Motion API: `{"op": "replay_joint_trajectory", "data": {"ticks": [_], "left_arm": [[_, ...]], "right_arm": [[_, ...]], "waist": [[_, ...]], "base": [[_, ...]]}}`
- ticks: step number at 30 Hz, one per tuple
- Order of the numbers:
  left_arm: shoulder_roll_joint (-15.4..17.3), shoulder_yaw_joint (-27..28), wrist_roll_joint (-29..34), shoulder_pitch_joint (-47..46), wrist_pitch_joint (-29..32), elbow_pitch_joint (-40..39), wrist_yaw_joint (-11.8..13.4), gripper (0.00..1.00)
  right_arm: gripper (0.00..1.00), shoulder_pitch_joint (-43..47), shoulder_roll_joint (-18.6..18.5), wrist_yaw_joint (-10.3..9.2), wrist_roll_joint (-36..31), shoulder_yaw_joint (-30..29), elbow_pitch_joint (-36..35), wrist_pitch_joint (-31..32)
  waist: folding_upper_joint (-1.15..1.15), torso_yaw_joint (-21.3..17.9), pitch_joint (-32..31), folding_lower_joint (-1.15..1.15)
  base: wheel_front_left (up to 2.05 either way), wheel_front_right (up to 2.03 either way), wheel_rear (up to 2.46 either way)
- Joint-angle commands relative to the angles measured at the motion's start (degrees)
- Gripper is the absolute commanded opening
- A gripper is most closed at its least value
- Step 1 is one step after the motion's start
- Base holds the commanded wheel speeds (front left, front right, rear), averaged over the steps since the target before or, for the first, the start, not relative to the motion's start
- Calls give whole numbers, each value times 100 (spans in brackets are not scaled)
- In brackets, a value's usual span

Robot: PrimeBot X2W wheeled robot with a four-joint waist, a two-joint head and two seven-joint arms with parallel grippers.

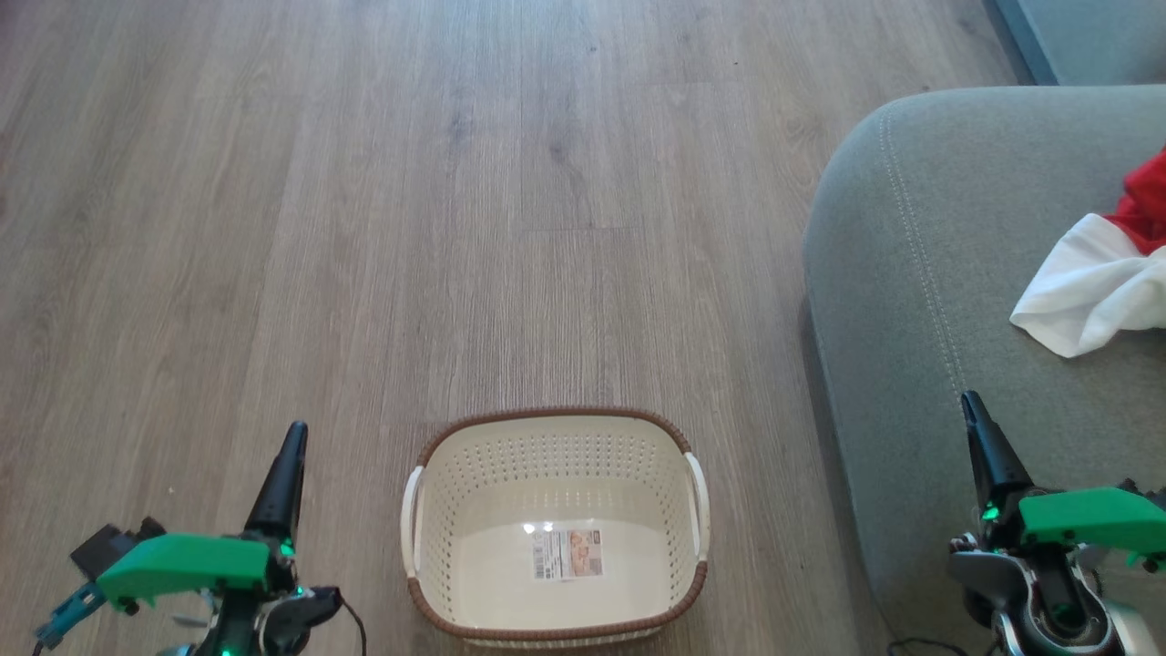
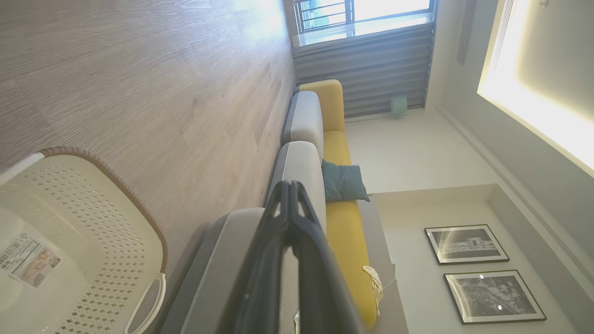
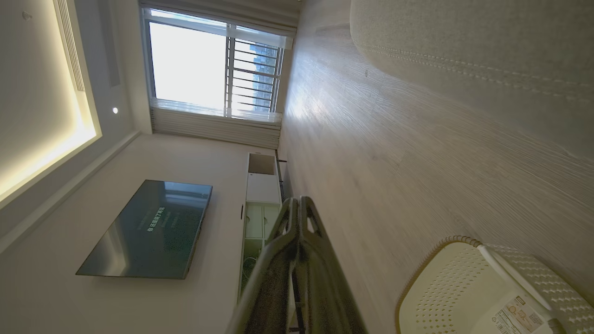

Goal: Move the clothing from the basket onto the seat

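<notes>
Nearest the camera, the left gripper and right gripper each had their fingers pressed together, holding nothing, their bodies cut off by the bottom edge. Between them the basket sat on the wooden floor, holding just a label sticker. Farther right, the clothing lay on the seat, red and white, cropped by the frame edge, so the garments could not be counted.
</notes>
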Motion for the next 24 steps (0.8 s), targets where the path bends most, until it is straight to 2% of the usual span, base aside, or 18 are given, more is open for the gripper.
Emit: {"op": "replay_joint_trajectory", "data": {"ticks": [1, 11, 24], "left_arm": [[72, 240, -136, -318, 42, -160, -58, 0], [66, 404, -743, -350, 217, -146, -152, 0], [43, 443, -743, -353, 250, -144, -156, 0]], "right_arm": [[0, -246, 33, 2, 146, 87, -229, 63], [0, -253, 67, 2, 770, 18, -261, 230], [0, -254, 69, 2, 798, 16, -263, 237]], "waist": [[0, -5, -4, 0], [0, -67, -39, 0], [0, -70, -41, 0]], "base": [[0, 0, 0], [0, 0, 0], [0, 0, 0]]}}
